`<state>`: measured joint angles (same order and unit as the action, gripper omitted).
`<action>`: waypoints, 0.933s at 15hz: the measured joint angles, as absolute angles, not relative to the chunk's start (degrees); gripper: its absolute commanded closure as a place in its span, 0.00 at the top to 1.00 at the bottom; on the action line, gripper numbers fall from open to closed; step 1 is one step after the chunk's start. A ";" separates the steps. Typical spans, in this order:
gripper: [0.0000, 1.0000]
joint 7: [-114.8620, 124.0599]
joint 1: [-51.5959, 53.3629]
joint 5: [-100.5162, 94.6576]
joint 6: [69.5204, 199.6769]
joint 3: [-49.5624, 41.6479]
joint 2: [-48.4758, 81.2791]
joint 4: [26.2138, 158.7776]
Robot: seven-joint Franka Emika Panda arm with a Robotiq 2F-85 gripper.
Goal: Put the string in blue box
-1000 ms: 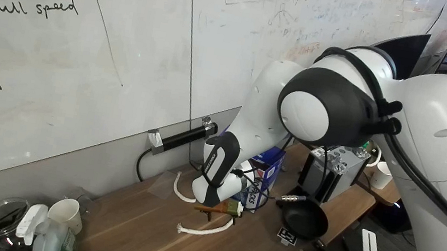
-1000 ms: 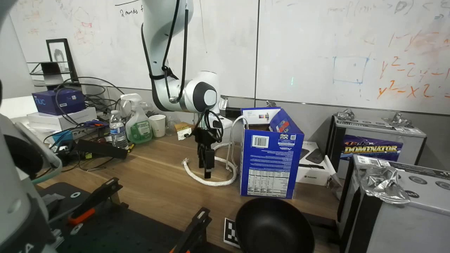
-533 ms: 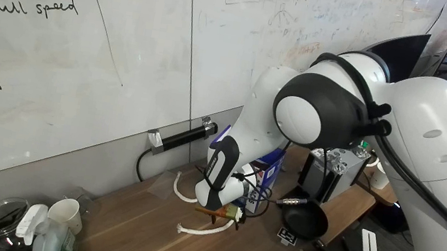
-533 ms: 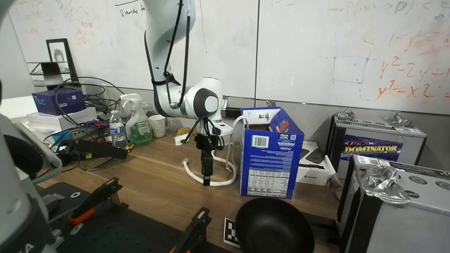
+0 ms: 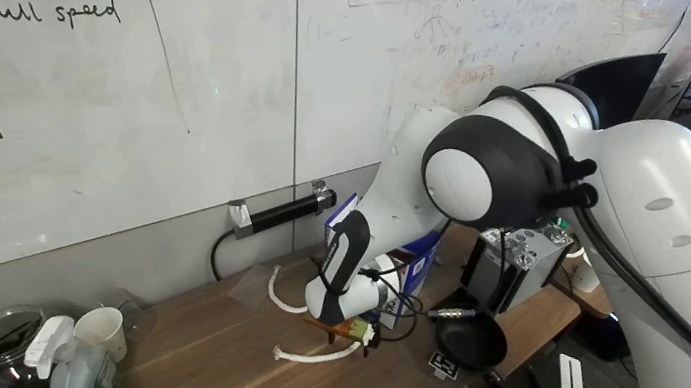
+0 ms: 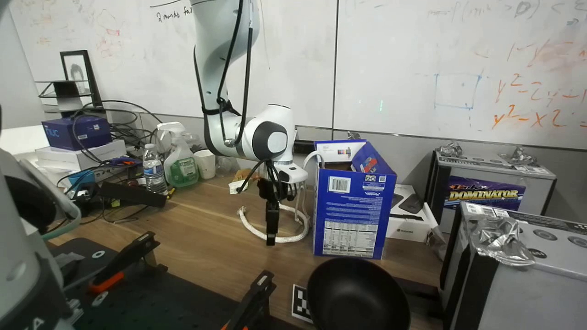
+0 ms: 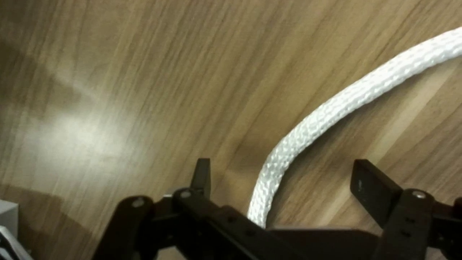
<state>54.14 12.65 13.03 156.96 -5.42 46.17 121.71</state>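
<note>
The string (image 6: 293, 239) is a white braided cord lying in a curve on the table in both exterior views (image 5: 311, 359). What looks like a separate thin white cord rises beside the blue box (image 6: 351, 215) and arcs over its rim. The box stands upright with its top flaps open; it also shows in an exterior view (image 5: 418, 273), partly behind the arm. My gripper (image 6: 271, 242) points down, left of the box and low over the string. In the wrist view my gripper (image 7: 283, 171) is open, with the string (image 7: 325, 117) running between its fingers, touching neither fingertip. Fingertip height over the table is low.
A black pan (image 6: 357, 293) stands in front of the box. Grey-black equipment boxes (image 6: 523, 256) stand to the right. A spray bottle (image 6: 181, 160), a paper cup (image 6: 205, 163) and a water bottle (image 6: 154, 169) stand at the back left. The whiteboard wall (image 5: 146, 83) rises behind the table.
My gripper has moved down towards the string and turned, so its fingers now line up in an exterior view. The string and the box have not visibly moved.
</note>
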 measured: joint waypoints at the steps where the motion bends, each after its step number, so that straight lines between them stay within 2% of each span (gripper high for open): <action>1: 1.00 54.14 12.49 13.30 157.31 -5.33 46.24 121.75; 6: 1.00 54.14 12.04 14.32 158.68 -4.96 46.38 121.97; 7: 0.97 54.14 12.01 14.42 158.91 -4.91 46.38 122.02; 8: 0.76 54.14 12.00 14.48 159.06 -4.88 46.39 122.07; 10: 0.70 54.15 11.98 14.57 159.08 -4.84 46.41 122.10; 14: 0.37 54.15 11.98 14.57 159.49 -4.79 46.34 121.97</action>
<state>54.15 11.98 14.57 159.49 -4.79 46.34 121.97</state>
